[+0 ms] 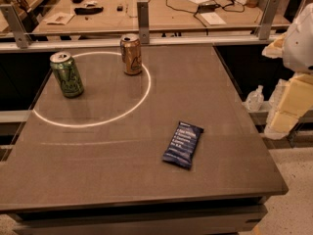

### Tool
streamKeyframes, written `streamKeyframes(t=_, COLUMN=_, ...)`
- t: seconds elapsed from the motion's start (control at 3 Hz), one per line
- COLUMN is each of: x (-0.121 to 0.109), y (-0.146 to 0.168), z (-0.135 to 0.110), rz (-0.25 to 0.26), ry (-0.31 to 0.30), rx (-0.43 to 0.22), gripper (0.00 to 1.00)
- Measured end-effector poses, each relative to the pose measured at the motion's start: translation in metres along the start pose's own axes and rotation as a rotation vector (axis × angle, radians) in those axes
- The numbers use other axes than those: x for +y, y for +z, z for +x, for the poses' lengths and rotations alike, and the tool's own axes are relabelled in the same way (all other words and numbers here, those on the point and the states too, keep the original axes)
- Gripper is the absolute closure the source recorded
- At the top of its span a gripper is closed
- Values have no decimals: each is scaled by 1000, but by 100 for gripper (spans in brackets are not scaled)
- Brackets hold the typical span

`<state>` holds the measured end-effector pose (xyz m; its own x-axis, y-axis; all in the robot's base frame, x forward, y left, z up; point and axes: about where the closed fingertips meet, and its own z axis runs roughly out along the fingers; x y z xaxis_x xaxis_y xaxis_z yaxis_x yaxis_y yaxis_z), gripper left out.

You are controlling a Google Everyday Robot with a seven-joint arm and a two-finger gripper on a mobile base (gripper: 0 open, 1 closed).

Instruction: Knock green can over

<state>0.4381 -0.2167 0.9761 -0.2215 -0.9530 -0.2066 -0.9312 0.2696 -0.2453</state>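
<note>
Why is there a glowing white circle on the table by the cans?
In the camera view, that ring looks like glare: a round lamp mirrored in the glossy table. The green can and the gold can shine on their tops too. The light is warm and dim. The claw hangs off the table's right edge, far from both cans.

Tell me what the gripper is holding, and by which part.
Nothing visible: the gripper hangs right of the table, well apart from the green can standing at its left.
</note>
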Motion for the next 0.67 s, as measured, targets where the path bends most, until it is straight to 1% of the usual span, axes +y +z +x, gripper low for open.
streamKeyframes(t=0.33, x=-1, y=-2, z=-2, rz=13, ry=9, rx=-13, gripper=0)
streamKeyframes(t=0.67, x=-9, y=8, z=6, rz=-6, ry=115, rx=-98, gripper=0)
